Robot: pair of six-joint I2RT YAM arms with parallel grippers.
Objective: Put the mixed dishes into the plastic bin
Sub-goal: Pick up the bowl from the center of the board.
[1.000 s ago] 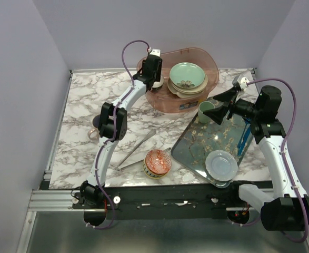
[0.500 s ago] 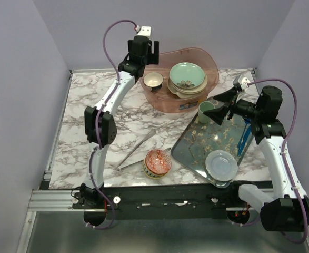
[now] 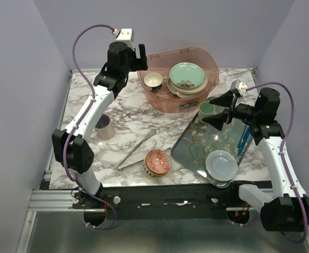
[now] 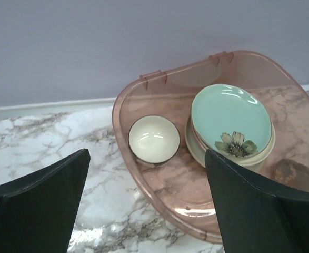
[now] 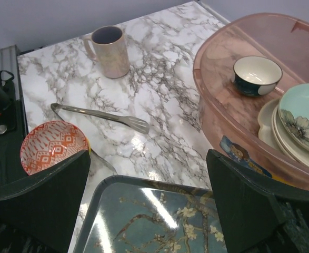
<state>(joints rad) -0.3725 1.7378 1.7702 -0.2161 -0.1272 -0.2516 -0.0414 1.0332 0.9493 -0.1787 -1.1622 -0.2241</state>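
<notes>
The pink plastic bin (image 3: 167, 104) stands at the back. It holds the navy bowl (image 3: 153, 80) and a mint-green plate (image 3: 187, 74) stacked on cream dishes (image 3: 188, 91). My left gripper (image 3: 141, 54) is open and empty, raised by the bin's left rim. Its wrist view shows the bowl (image 4: 154, 138), plate (image 4: 230, 121) and bin (image 4: 162, 211). The lilac mug (image 3: 103, 126) and red patterned bowl (image 3: 157, 162) stand on the table. My right gripper (image 3: 211, 109) is open and empty over the tray's far corner, by a green mug (image 3: 205, 108). That mug is hidden in the right wrist view.
The floral tray (image 3: 199, 139) lies at the right, with a pale blue plate (image 3: 221, 164) on its near end and a blue object (image 3: 242, 138). Metal tongs (image 3: 138, 149) lie between the lilac mug and the red bowl. Walls enclose the table.
My left arm has lifted up and back to the left out of the bin, leaving the navy bowl inside. The lilac mug has come into view. My right gripper dipped slightly.
</notes>
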